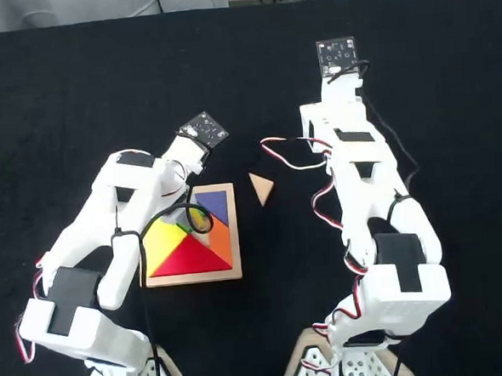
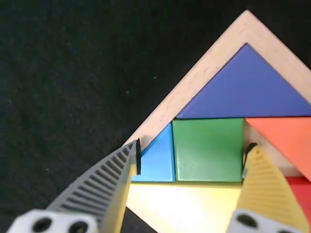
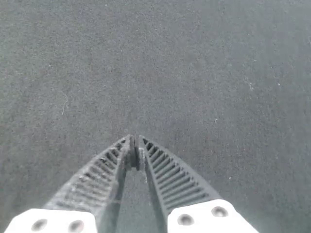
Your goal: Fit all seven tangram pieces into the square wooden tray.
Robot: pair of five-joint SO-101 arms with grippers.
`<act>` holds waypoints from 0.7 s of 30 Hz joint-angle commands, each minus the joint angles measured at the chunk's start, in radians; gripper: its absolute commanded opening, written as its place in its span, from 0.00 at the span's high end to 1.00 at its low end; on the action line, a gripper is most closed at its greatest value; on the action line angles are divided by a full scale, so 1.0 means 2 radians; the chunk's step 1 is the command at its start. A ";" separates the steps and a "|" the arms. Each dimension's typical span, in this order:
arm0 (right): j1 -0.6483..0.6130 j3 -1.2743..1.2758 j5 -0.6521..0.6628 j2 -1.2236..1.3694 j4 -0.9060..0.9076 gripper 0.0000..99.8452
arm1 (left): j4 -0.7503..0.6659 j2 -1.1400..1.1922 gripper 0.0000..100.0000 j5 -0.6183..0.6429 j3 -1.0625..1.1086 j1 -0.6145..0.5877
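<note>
Left wrist view: green square (image 2: 208,155) lies within the wide-open left claw (image 2: 194,147) (inside the tray (image 2: 194,82)).

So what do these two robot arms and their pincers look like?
Both the left arm and right arm are chunky white shells with black motor blocks, trailing red, white and black cables. The left gripper and right gripper have ribbed, wedge-shaped fingers.
</note>
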 commanded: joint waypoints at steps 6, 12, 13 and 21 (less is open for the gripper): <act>0.005 -0.027 0.001 -0.002 -0.009 0.99 | -0.004 -0.018 0.66 -0.032 -0.013 -0.040; 0.005 -0.027 0.001 -0.002 -0.010 0.99 | 0.027 -0.018 0.66 -0.033 -0.036 -0.037; 0.005 -0.027 0.001 -0.002 -0.010 0.99 | 0.038 -0.018 0.66 -0.033 -0.046 -0.036; 0.005 -0.027 0.001 -0.003 -0.009 0.99 | 0.107 -0.101 0.66 -0.032 -0.096 -0.036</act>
